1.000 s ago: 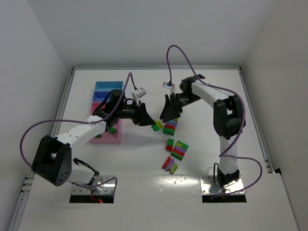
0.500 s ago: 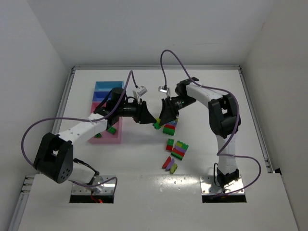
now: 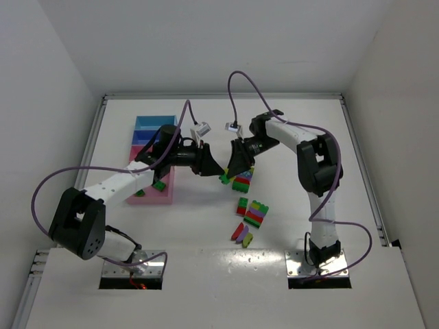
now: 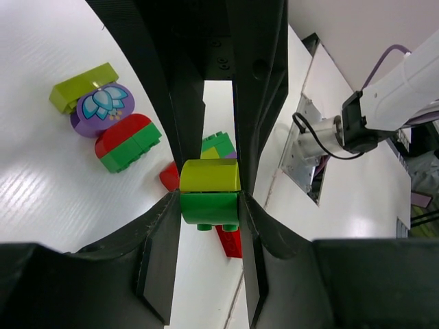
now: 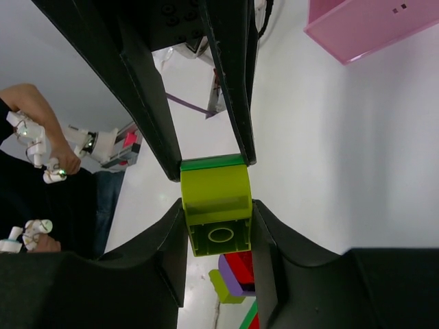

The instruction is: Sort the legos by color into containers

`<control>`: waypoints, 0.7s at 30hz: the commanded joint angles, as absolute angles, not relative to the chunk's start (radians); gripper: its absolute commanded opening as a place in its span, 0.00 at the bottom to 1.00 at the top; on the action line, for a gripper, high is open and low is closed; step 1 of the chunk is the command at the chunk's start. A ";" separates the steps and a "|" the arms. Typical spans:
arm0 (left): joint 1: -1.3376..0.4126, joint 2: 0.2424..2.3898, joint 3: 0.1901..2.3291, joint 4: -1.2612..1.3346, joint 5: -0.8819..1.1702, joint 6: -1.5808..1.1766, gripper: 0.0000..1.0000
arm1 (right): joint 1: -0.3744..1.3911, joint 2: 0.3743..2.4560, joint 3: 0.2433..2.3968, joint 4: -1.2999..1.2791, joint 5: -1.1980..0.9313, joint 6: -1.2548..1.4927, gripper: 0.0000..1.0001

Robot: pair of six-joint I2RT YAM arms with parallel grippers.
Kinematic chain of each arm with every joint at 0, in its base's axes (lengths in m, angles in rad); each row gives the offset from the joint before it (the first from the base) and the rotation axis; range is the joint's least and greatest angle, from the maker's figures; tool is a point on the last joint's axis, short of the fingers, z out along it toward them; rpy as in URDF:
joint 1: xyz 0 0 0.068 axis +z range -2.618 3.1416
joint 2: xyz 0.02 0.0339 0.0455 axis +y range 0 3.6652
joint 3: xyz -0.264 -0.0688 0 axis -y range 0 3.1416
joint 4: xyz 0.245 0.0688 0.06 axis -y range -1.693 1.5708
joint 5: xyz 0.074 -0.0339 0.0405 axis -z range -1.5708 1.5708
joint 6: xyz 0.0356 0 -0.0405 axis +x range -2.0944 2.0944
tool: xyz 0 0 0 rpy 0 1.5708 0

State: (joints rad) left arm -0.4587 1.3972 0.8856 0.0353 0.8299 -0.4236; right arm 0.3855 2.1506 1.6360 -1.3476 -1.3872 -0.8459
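A small two-brick piece hangs above the table between both grippers. My left gripper (image 4: 209,212) (image 3: 217,173) is shut on its green brick (image 4: 209,210). My right gripper (image 5: 217,218) (image 3: 232,171) is shut on the yellow-green brick (image 5: 215,199) (image 4: 209,176) joined to it. The green one (image 5: 212,163) shows beyond it in the right wrist view. More legos lie below: a multicoloured stack (image 3: 241,181), a red-green piece (image 3: 242,205), a striped block (image 3: 256,214) and loose bricks (image 3: 241,233). The containers (image 3: 146,136) stand at the left. A green brick (image 3: 159,185) lies in the pink tray (image 3: 152,197).
In the left wrist view a yellow-green brick (image 4: 82,86), a purple flower piece (image 4: 103,108), a red-and-green block (image 4: 127,140) and a red brick (image 4: 232,241) lie on the table. A corner of the pink tray (image 5: 370,24) shows in the right wrist view. Walls enclose the table.
My right gripper moved left to the piece held by the left gripper and closed its fingers on the yellow-green brick. The left gripper stayed shut and barely moved.
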 commanded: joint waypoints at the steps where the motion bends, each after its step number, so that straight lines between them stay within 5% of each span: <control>1: -0.469 1.358 0.850 0.066 0.822 -0.410 0.21 | 0.333 2.135 1.686 -1.408 -1.439 -0.854 0.00; 14: -0.469 1.306 0.877 -0.092 0.784 -0.269 0.21 | 0.212 2.115 1.743 -1.408 -1.414 -0.824 0.00; 21: -0.450 1.123 0.897 -0.332 0.454 -0.075 0.20 | 0.212 2.086 1.772 -1.399 -1.364 -0.813 0.00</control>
State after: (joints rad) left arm -0.4614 1.2259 0.8486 -0.2173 0.6128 -0.1978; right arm 0.2058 2.1513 1.7123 -1.3567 -1.3605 -0.8097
